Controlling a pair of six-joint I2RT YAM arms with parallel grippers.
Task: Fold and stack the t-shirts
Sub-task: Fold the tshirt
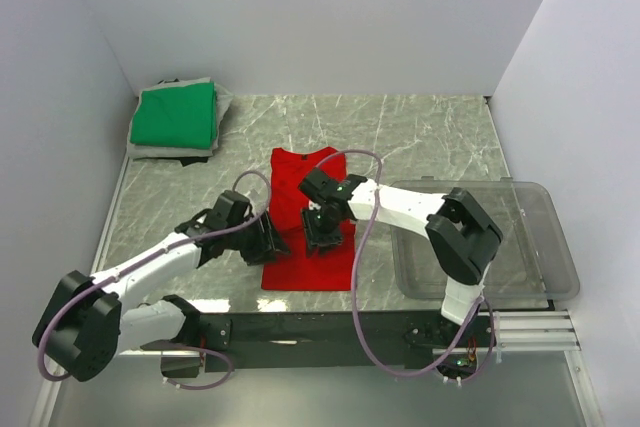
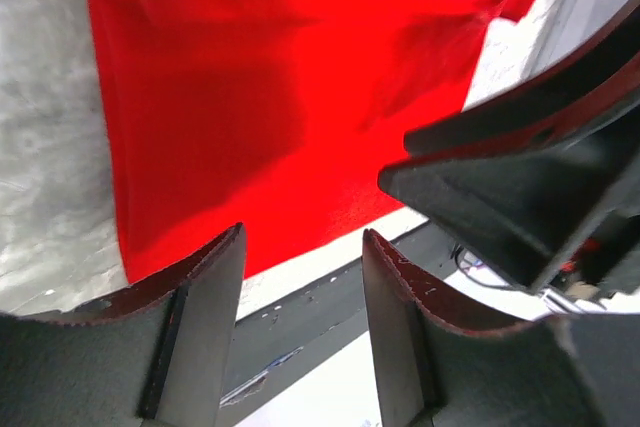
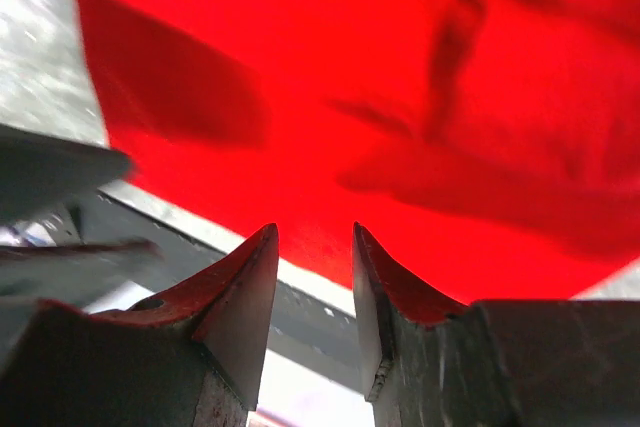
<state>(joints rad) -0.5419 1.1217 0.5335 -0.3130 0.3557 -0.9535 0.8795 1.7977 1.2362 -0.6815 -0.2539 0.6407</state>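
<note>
The red t-shirt [image 1: 310, 222] lies folded in a long strip on the marble table, from the middle to the near edge. It fills the left wrist view [image 2: 260, 97] and the right wrist view [image 3: 380, 77]. The green t-shirt [image 1: 176, 114] lies folded at the back left on a grey cloth. My left gripper [image 1: 275, 241] is open and empty above the red shirt's left near edge [image 2: 303, 237]. My right gripper [image 1: 322, 237] is open and empty above the shirt's near half [image 3: 314, 232].
A clear plastic bin [image 1: 490, 237] stands at the right. The table's near edge [image 1: 300, 302] lies just below the shirt's hem. The grey cloth [image 1: 222, 107] under the green shirt sits by the left wall. The two grippers are close together.
</note>
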